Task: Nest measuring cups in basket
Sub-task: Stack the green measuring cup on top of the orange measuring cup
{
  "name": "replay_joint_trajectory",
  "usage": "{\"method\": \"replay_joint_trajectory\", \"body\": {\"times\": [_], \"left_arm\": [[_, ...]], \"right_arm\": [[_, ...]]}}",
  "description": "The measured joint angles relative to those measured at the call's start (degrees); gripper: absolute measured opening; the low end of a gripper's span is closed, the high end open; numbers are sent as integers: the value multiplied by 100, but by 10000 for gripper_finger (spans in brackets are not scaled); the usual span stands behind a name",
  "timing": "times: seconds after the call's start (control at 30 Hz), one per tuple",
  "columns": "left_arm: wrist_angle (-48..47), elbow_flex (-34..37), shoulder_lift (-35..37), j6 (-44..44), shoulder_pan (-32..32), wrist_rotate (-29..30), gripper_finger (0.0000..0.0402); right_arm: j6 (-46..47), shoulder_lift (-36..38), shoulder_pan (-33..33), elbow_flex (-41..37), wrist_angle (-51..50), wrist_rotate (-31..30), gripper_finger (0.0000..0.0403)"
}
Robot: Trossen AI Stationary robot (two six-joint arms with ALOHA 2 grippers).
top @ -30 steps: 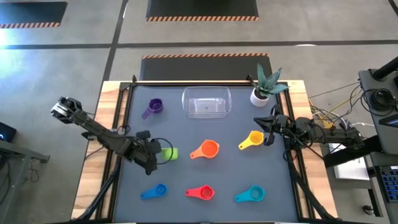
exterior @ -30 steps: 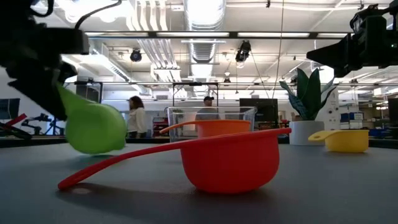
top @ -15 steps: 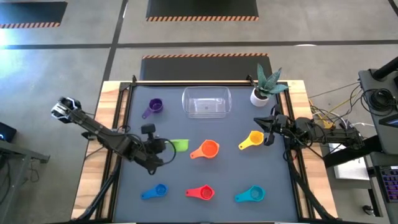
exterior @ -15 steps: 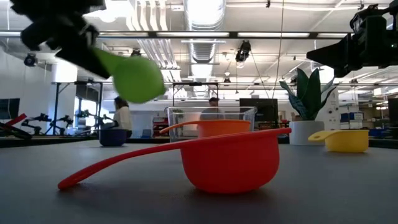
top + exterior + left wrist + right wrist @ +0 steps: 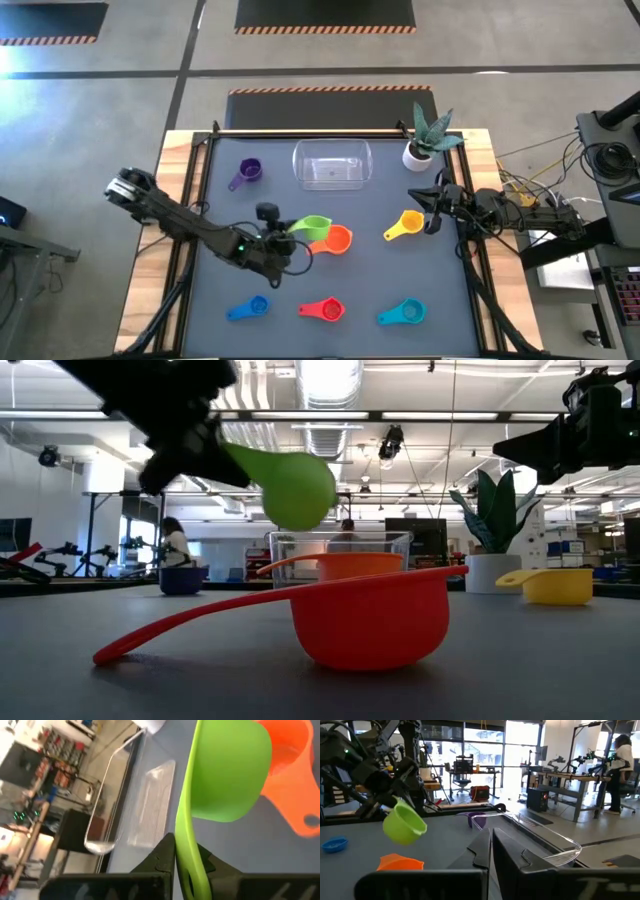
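Fingers of the left gripper (image 5: 283, 238) pinch the smooth green cup's (image 5: 314, 226) flat handle.

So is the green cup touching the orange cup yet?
Apart. In the low view the green cup, held by the left gripper, hangs in the air with a clear gap above the orange cup.

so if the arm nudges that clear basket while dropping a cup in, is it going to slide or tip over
Probably slide rather than tip: the basket is low, wide and flat-bottomed. It looks like thin clear plastic and holds nothing, so it is likely light and easy to shove along the mat. The left gripper carries the green cup by its handle, so a gentle release from above seems safer than touching the rim.
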State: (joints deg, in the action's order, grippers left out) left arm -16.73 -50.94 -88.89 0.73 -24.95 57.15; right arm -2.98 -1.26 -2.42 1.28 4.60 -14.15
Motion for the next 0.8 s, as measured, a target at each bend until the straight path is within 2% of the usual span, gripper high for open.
{"method": "replay_joint_trajectory", "body": {"times": [0.17,0.4,0.8], "left_arm": [[1053,0,-462,658,88,89,0],[1742,0,-758,928,122,85,0],[2328,2,-1051,927,271,84,0]], "right_arm": [[0,-2,2,1,0,2,9],[0,-2,1,1,0,2,9],[0,-2,2,0,0,0,9]]}}
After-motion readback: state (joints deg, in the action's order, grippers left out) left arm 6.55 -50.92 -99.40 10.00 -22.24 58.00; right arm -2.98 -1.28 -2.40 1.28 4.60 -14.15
